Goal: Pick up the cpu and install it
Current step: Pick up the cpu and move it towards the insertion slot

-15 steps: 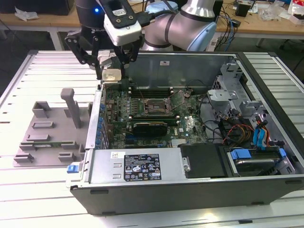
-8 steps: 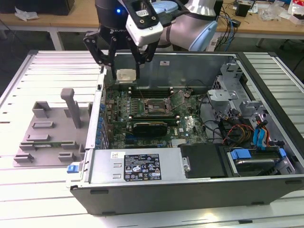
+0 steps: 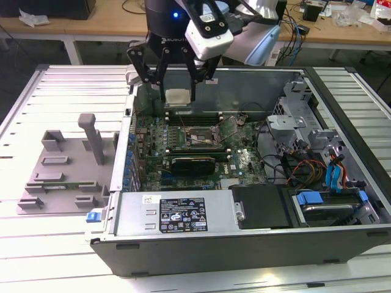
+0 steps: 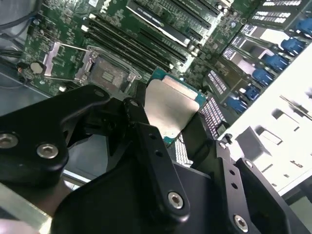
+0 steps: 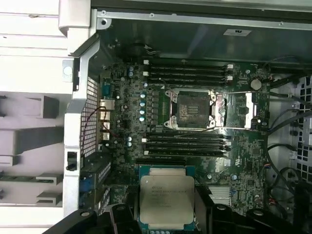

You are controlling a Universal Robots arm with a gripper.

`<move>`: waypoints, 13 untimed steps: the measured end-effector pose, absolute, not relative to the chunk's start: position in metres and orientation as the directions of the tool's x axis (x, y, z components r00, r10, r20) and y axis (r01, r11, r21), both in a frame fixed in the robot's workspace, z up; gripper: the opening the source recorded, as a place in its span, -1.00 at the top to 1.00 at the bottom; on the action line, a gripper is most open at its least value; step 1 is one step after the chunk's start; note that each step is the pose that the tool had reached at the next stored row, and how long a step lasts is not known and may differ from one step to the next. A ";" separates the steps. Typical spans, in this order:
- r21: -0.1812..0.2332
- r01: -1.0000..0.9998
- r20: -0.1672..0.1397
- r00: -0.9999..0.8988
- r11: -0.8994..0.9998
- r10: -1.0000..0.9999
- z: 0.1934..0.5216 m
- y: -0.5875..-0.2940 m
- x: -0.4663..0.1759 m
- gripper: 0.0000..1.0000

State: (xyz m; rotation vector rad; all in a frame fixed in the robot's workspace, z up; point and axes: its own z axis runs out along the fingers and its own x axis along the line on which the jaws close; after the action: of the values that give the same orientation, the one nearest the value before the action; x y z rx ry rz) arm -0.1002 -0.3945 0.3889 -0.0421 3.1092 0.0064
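Jaws are clamped on the cpu (image 3: 178, 97), one finger on each of two opposite edges. It's held flat with the pale metal top facing up, and it shows in both wrist views (image 4: 170, 107) (image 5: 166, 200).

The chip hangs over the motherboard (image 3: 183, 143) inside the open computer case (image 3: 342, 116), not touching anything. It sits apart from the socket (image 5: 192, 109), which lies bare with a metal flap (image 5: 248, 109) folded out beside it. In the first wrist view a bank of memory slots (image 5: 187, 145) lies between chip and socket (another bank (image 5: 187, 72) sits on the socket's far side).

Past that are a long black card (image 3: 192, 163) across the board, a labelled power supply (image 3: 177, 213) along the near wall, and blue-tabbed drive bays (image 3: 327, 201) with a cable tangle (image 3: 299, 168) at the exterior view's right.

Outside the case, on the exterior view's left, a grey plastic tray (image 3: 64, 165) with upright posts rests on the white slatted surface (image 3: 36, 244). Wooden benches (image 3: 91, 27) with clutter run along the back of the room.

The arm's upper part is cut off in the exterior view, and the black fingers cover the chip's side edges, so I can't make out its underside or orientation marks.
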 end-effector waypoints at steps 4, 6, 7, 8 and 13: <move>0.004 -0.027 -0.032 -0.999 1.000 -0.027 0.389 -0.394 -0.090 -0.09; 0.004 -0.027 -0.032 -0.999 1.000 -0.027 0.389 -0.394 -0.087 -0.09; 0.004 -0.027 -0.032 -0.999 1.000 -0.027 0.389 -0.395 -0.084 -0.09; 0.004 -0.027 -0.032 -0.999 1.000 -0.027 0.389 -0.395 -0.082 -0.09; 0.004 -0.027 -0.032 -0.999 1.000 -0.027 0.388 -0.395 -0.069 -0.09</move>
State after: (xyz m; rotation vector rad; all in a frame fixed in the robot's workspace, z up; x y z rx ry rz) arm -0.0694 -0.3945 0.3885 -0.0421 3.1092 0.0065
